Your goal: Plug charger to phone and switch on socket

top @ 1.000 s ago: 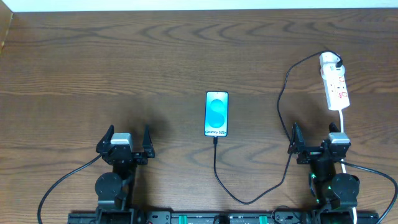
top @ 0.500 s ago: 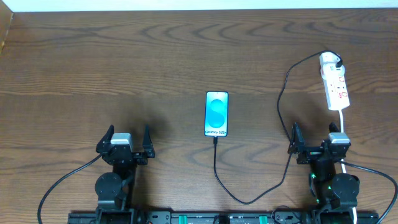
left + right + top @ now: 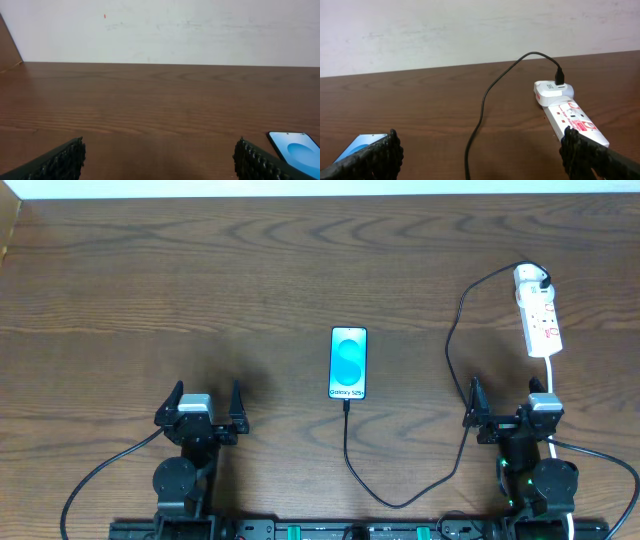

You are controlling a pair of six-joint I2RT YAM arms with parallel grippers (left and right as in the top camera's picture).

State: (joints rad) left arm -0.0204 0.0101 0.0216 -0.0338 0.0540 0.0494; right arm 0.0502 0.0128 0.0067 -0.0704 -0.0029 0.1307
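From above, we see the phone [image 3: 348,363] lying flat near the middle of the brown wooden desk [image 3: 150,280], screen up: a slim rectangle with a black bezel, a bright blue display with a lighter circle, and small "Galaxy S25" lettering at its near end. The charger [image 3: 346,430], a long thin black cable, meets the phone's near short edge, loops toward the desk's near edge, then climbs right and arcs over to a white plug [image 3: 530,277] seated at the far end of the socket [image 3: 541,322], a narrow white strip with small red marks lying at the far right. We cannot tell how its switch stands. The left gripper [image 3: 208,388] sits well left of the phone and the right gripper [image 3: 505,392] just nearer than the socket, both spread wide and holding nothing. Through the left wrist camera, the left gripper's [image 3: 160,150] dark ridged fingers [image 3: 60,160] stand apart over bare wood, with a blue corner of the phone [image 3: 297,150] at the lower right. Through the right wrist camera, the right gripper [image 3: 480,145] is likewise released, the cable [image 3: 485,100] curves between its fingers up to the plug [image 3: 552,92], the socket [image 3: 575,120] lies to the right, and the phone's [image 3: 362,147] corner peeks in at the left.
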